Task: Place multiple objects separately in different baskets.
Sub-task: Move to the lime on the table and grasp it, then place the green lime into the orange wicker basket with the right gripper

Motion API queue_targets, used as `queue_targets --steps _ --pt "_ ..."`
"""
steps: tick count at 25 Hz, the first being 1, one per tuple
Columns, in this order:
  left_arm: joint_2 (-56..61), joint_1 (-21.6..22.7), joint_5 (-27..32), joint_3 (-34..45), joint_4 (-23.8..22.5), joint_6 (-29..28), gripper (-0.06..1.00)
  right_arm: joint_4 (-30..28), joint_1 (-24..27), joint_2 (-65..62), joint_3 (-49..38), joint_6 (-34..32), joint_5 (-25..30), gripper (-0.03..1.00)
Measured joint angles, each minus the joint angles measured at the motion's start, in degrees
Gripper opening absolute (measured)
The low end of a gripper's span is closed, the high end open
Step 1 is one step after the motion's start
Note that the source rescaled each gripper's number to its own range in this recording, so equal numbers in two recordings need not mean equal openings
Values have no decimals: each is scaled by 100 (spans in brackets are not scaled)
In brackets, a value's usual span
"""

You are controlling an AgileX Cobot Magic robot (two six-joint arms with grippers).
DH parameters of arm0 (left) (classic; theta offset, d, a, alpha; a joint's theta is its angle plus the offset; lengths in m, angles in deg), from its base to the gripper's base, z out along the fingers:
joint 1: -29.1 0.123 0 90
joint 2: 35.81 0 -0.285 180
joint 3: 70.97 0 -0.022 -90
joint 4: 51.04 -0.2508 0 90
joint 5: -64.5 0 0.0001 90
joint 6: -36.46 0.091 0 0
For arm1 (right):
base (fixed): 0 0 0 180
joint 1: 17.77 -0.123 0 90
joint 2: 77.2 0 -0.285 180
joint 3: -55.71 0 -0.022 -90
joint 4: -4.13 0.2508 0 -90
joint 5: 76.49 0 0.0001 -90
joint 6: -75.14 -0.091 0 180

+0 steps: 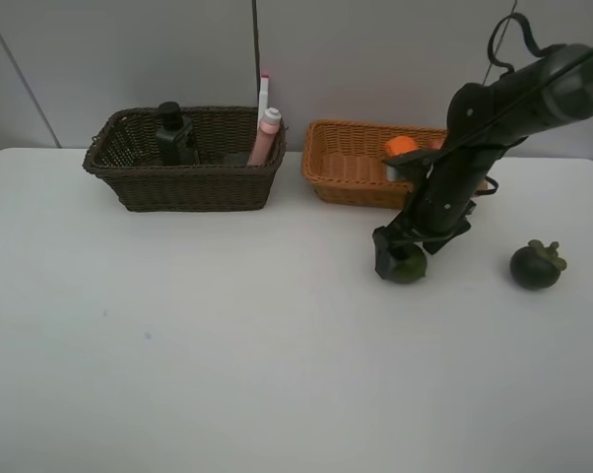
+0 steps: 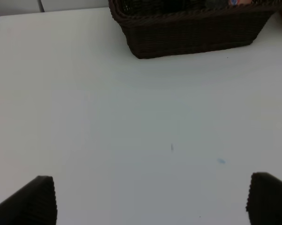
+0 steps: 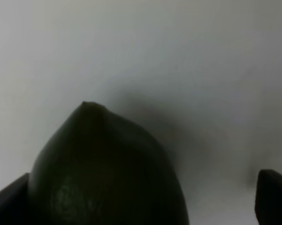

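No text, number or sign is legible. Any print on the dark pump bottle (image 1: pixel 174 134) is too small to resolve.

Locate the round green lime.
In the exterior high view the green lime lies right of centre on the table, inside the open right gripper, near the tan wicker basket.

The left basket (image 1: pixel 183 185) and the right basket (image 1: pixel 344 183) stand side by side at the back of the surface (image 1: pixel 228 355). In the left basket a pump bottle (image 1: pixel 173 133) stands left of centre. A bottle (image 1: pixel 265 138) and a marker (image 1: pixel 264 94) lean at its right end, the marker behind. An orange (image 1: pixel 401 147) lies in the right basket. Before that basket a lime (image 1: pixel 411 267) rests between the right gripper (image 1: pixel 400 260)'s fingers (image 3: pixel 273 197). A mangosteen (image 1: pixel 537 264) lies well to its right.
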State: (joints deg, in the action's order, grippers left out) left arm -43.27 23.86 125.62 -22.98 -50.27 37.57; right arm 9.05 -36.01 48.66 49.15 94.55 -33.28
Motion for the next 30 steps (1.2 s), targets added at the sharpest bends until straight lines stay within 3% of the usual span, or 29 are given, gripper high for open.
queue_targets --steps 5,7,10,14,18,22,30 --pt "0 0 -5 0 0 0 100 -21 0 113 0 2 -112 95" --pt "0 0 -5 0 0 0 100 -21 0 113 0 2 -131 83" --pt "0 0 -5 0 0 0 100 -21 0 113 0 2 -131 55" --pt "0 0 -5 0 0 0 100 -21 0 113 0 -14 -95 56" --pt "0 0 -5 0 0 0 100 -21 0 -50 248 -136 340 56" --pt "0 0 -5 0 0 0 100 -21 0 -447 950 -443 702 56" --pt "0 0 -5 0 0 0 100 3 0 -68 2577 -752 693 56"
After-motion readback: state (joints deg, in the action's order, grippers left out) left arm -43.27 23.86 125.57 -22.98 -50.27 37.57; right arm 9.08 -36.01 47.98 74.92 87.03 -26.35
